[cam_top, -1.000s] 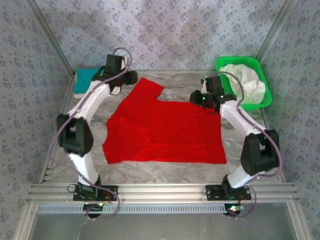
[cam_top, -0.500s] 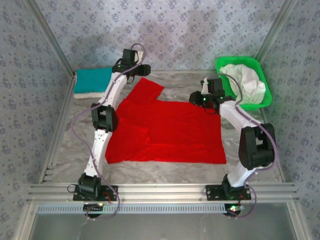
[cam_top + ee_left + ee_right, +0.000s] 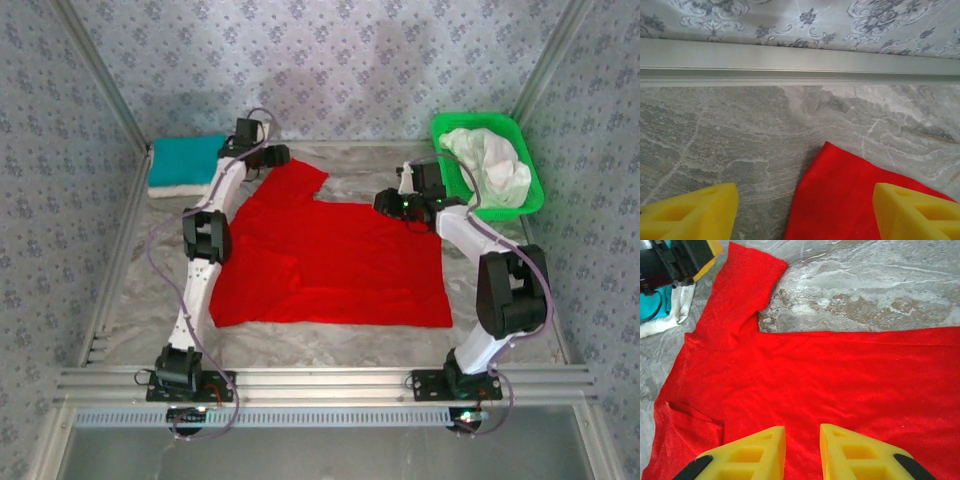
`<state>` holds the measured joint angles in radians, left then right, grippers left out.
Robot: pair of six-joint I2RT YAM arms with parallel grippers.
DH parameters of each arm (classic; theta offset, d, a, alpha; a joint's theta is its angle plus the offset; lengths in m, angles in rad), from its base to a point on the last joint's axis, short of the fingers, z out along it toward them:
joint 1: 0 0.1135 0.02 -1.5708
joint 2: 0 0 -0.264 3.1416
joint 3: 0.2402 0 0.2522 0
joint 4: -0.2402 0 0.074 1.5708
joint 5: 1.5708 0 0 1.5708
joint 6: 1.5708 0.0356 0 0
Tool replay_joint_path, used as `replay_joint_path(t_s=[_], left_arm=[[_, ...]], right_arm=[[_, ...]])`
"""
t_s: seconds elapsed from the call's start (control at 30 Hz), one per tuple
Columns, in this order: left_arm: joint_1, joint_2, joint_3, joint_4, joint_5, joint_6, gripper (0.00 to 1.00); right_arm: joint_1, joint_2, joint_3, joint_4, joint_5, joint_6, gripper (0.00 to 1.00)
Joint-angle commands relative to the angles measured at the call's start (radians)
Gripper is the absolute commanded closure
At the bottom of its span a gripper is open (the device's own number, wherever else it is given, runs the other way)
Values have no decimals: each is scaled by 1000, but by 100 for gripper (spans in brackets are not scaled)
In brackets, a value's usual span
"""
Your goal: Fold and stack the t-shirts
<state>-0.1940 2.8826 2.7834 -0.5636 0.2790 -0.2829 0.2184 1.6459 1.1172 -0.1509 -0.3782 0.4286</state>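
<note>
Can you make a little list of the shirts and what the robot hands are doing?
Red t-shirt: spread flat on the table
Teal t-shirt: folded, far left corner
White t-shirts: heaped in the green basket, far right
Left gripper: open, above the red sleeve's tip
Right gripper: fingers nearly together over the red t-shirt; grip unclear

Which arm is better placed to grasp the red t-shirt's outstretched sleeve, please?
Left. The open left fingers flank the sleeve tip, while the right fingers sit over the red t-shirt's body, farther from it.
</note>
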Motion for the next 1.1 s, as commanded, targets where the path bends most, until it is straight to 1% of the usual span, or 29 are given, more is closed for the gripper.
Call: replay_joint_path(t_s=[0.0,0.07,0.17,0.33,0.43,0.53,0.57,0.67,0.8,0.87,1.0,1.07], left_arm=[[4,22,30,60,74,-85,28],[4,32,30,86,127,-126,28],[7,41,28,80,174,-204,28],[12,47,0,32,140,-246,27],[22,60,-8,25,136,-296,27],[21,72,-9,39,172,-319,30],[17,73,-8,47,194,-319,32],[-4,64,-2,23,214,-287,34],[-16,44,-4,-36,182,-235,39],[-18,35,-4,-48,167,-213,43],[-22,21,-4,-58,151,-187,46],[-26,16,-4,-67,150,-175,49]], right_arm=[[5,6,-8,14,-20,0,73],[3,0,-7,11,-18,-9,73],[1,-20,-5,4,-14,-18,73],[-8,-66,-37,38,-34,-16,73],[-10,-82,-45,50,-44,-17,72],[-11,-90,-43,47,-43,-23,72],[-13,-91,-43,46,-42,-21,72],[-16,-86,-41,53,-51,-20,72],[-22,-71,-40,55,-59,-4,72],[-26,-63,-43,65,-71,4,72],[-35,-61,-54,83,-85,22,72],[-36,-64,-59,88,-81,22,72]])
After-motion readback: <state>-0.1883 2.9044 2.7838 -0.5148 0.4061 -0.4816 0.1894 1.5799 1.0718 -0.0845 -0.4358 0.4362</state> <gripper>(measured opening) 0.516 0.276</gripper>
